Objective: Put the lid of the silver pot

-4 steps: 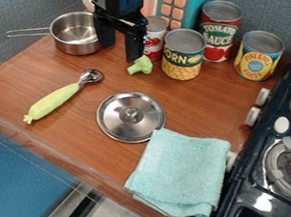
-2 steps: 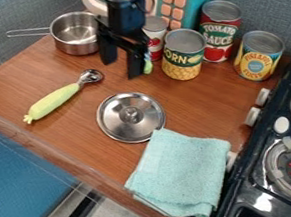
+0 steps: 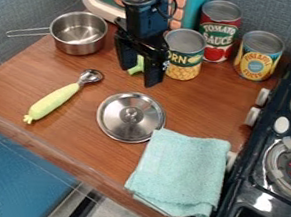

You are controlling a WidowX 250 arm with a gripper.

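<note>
The black gripper (image 3: 137, 75) hangs open above the counter behind the lid, its two fingers apart. Between them and behind shows a small green broccoli piece; whether they touch it I cannot tell. The round silver lid (image 3: 130, 117) lies flat on the wood, knob up, in front of the gripper and apart from it. At the back left stands the silver pot (image 3: 78, 33), uncovered, its wire handle pointing left.
A green-handled scoop (image 3: 54, 101) lies left of the lid. A folded teal towel (image 3: 180, 173) touches the lid's lower right side. Cans, including a corn can (image 3: 184, 53), stand behind and right of the gripper. The stove (image 3: 284, 149) borders the right.
From near the pot, the gripper has moved right and somewhat toward the camera, now in front of the broccoli and the small can. Lid, pot and towel have stayed put.
</note>
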